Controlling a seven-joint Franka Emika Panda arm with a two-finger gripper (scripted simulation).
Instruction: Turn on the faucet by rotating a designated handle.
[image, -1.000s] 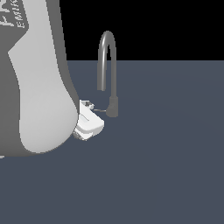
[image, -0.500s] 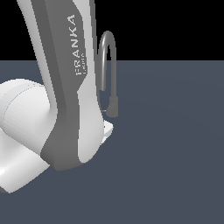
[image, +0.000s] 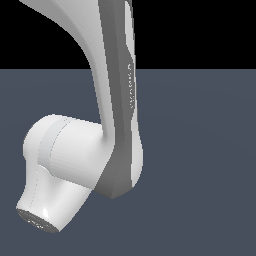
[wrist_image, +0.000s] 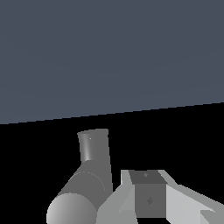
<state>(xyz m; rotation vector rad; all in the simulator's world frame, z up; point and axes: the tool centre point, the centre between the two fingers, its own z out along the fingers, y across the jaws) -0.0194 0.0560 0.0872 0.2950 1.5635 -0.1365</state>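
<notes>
Hand first: in my wrist view I see only part of it, a pale grey block with one darker square finger close to the lens. The second finger does not show, so I cannot tell whether it is spread or pressed together, and I see nothing pinched in it. Just beside that finger lies the faucet, a matte-grey cylinder with a rounded near end and a narrower tube rising from it at a bend. Whether the finger touches the cylinder I cannot tell; they overlap at the frame's edge. The handle I cannot pick out in either picture. Beyond the faucet comes a black band, and past it a flat slate-blue surface, the table.

From the exterior view, the arm fills the middle: a white and grey link comes down from the top, and a fat white joint juts toward the exterior view's left. It hides the hand and the faucet altogether. Behind it, the table runs back to a black backdrop.
</notes>
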